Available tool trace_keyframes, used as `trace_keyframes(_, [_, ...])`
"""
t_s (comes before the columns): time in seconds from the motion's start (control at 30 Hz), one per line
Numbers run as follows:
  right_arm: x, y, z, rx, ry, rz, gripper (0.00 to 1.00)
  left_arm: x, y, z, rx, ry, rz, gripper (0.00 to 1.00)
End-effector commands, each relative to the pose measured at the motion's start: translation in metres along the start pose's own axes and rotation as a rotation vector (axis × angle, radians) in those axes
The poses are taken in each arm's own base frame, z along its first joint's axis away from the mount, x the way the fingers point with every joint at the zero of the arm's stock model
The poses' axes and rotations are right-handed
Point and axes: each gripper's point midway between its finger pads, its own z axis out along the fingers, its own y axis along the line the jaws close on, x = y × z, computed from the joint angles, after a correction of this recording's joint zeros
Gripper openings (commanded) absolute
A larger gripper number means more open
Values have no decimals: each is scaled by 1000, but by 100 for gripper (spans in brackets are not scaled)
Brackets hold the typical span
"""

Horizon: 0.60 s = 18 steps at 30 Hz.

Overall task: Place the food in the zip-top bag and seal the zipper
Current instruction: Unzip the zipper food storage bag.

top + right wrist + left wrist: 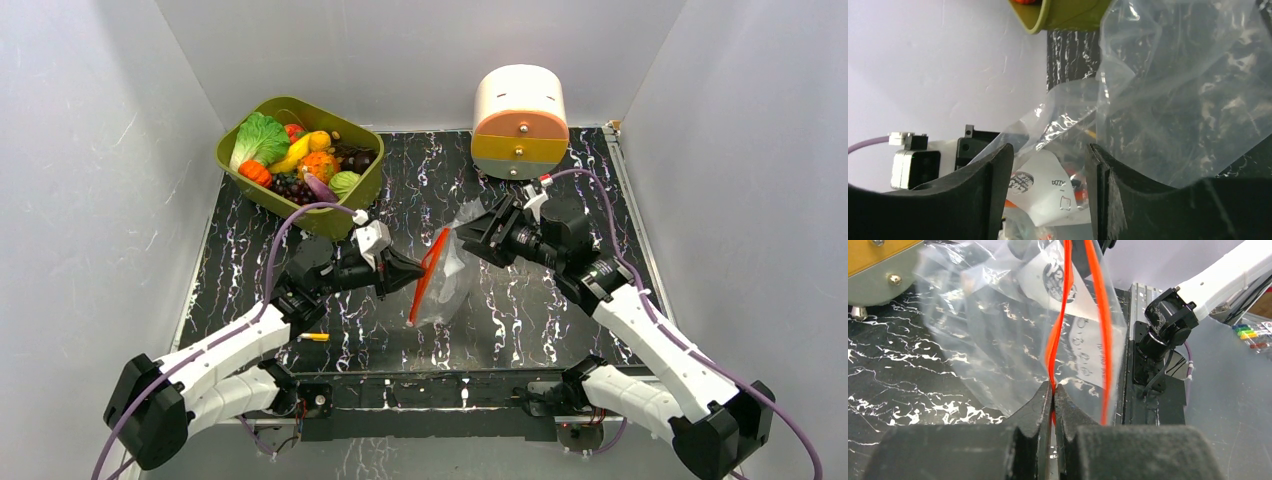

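L gripper [415, 272] is clenched on the zipper [430, 268] abt mid-length. Its wrist view shows the pads nipping one red strip, w/ the 2nd strip standing apart to the right, so the mouth gapes above the pinch. Bag [455, 290] stands on edge at mid-table between the two arms; its lower corner looks down near the table [540, 300], contact unclear. R gripper [473, 236] is at the bag's far upper corner w/ fingers spread. Film lies in the gap, but they don't look closed on it, so I read it as released. Zipper's long axis runs near-to-far w/ a slight slant, far end higher and a bit right. The mouth edge faces L arm, bag body trails toward R arm. Food [300, 160] is all in the green bin [335, 222] at back left, well apart from the bag. No food visible inside the bag, only a white label. L arm is nearer the bin but is busy on the zipper. Next move prob needs R to take the other lip so the mouth faces the bin.
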Motion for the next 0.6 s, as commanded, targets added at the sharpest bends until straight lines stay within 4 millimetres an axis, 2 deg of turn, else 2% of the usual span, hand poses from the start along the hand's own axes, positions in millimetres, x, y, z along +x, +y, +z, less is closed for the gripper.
trace_keyframes(0.0, [-11,-12,-15,69,-88,-114,60,-8,-1,-9,-56,-31,-55,0])
trace_keyframes(0.1, [-15,-22,-26,126,-120,-176,75,-8,9,-17,-160,-49,-137,0])
trace_keyframes(0.2, [-17,-34,-32,207,-120,-238,80,-11,18,-24,-252,-36,-223,0])
trace_keyframes(0.27, [-21,-33,-34,226,-131,-260,81,-10,22,-26,-302,-16,-294,0])
trace_keyframes(0.4, [-32,-7,-37,197,-178,-313,82,-24,32,-24,-404,-20,-476,0])
trace_keyframes(0.43, [-37,13,-37,153,-209,-397,81,-36,43,-22,-469,-59,-566,0])
trace_keyframes(0.57, [-41,23,-31,143,-213,-446,79,-42,53,-19,-520,-62,-578,0])
